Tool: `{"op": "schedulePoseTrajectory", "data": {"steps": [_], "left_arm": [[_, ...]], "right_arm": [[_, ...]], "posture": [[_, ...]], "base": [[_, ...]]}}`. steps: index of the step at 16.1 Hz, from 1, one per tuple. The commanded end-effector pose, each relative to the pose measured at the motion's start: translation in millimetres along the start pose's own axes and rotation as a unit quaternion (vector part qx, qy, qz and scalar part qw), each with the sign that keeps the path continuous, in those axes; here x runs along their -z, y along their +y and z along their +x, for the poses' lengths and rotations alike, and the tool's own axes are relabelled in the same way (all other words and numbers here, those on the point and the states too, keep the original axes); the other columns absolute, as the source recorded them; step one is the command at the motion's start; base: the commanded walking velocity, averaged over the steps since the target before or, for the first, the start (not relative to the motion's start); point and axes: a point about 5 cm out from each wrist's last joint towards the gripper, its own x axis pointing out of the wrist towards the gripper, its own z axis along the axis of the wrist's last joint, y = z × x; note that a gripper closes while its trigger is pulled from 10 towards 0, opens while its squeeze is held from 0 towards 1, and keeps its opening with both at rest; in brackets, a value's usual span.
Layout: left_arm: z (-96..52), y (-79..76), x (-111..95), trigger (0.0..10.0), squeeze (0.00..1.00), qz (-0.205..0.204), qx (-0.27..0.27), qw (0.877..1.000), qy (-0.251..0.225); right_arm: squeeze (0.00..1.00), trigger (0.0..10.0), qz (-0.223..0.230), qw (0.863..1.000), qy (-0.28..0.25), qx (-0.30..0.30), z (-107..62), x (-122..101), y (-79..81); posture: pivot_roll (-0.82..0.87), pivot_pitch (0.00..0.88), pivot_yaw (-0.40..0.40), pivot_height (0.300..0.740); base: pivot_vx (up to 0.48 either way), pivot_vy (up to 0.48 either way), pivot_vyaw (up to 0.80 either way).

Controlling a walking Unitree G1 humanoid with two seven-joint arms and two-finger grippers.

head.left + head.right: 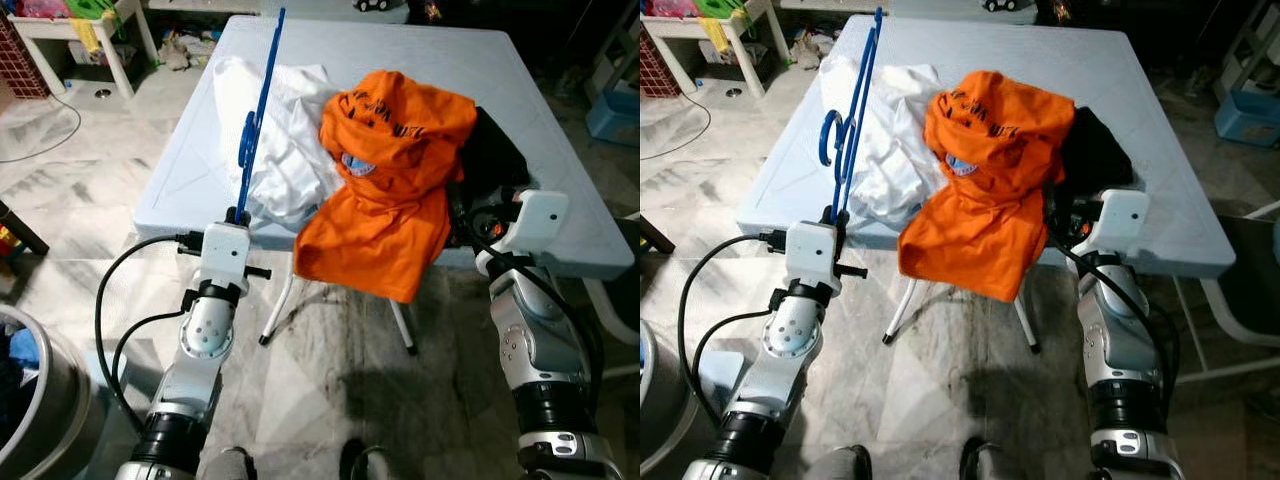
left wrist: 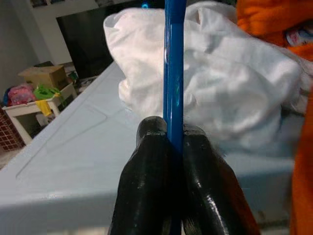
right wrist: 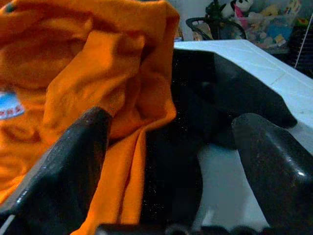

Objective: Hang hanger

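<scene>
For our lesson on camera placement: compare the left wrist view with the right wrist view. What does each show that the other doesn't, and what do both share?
Left wrist only: the left end effector shut on the blue hanger, with the white garment behind it. Right wrist only: the right end effector, open, facing the black garment. Shared: the orange shirt and the pale blue table.

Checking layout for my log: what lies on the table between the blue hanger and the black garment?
White cloth, then the orange shirt, lie between hanger and black garment, seen from the left eye view.
</scene>
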Motion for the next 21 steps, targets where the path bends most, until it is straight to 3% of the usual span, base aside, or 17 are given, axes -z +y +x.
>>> {"op": "schedulePoseTrajectory", "data": {"steps": [1,7,15,17,19,21], "left_arm": [[-1.0,-1.6,3,10.0,0.0,0.002,0.007,1.0,0.004],[1.4,-3.4,3,10.0,0.0,-0.001,0.014,1.0,0.008],[5.3,-12.5,6,10.0,0.0,-0.006,0.038,0.999,0.011],[3.5,-17.8,12,10.0,0.0,-0.011,0.072,0.997,0.028],[0.1,-22.9,22,10.0,0.0,-0.023,0.144,0.988,0.058],[3.7,-15.0,30,10.0,0.0,-0.021,0.182,0.98,0.083]], "right_arm": [[0.0,10.0,0.004,1.0,0.013,-0.001,-0.8,4,1.8],[0.0,10.0,0.013,1.0,0.018,-0.001,-5.0,11,8.3],[0.0,10.0,0.002,1.0,0.021,0.021,-13.5,11,-4.0],[0.0,10.0,-0.015,1.0,0.019,0.015,-12.5,8,-7.2],[0.0,10.0,-0.043,0.999,0.018,0.003,-11.6,4,-14.0],[0.0,10.0,-0.088,0.995,0.028,-0.027,-13.4,1,-21.6]], "posture": [[-0.01,0.118,-0.034,0.74],[-0.02,0.111,-0.016,0.74],[-0.06,0.116,0.0,0.74],[-0.07,0.115,-0.003,0.74],[-0.07,0.118,-0.006,0.74],[-0.08,0.119,-0.008,0.74]], "base": [[0.0,0.0,0.0],[-0.221,0.0,0.0],[-0.333,0.0,0.0],[0.0,0.0,0.0],[0.0,0.0,0.0],[0.0,0.0,0.0]]}}
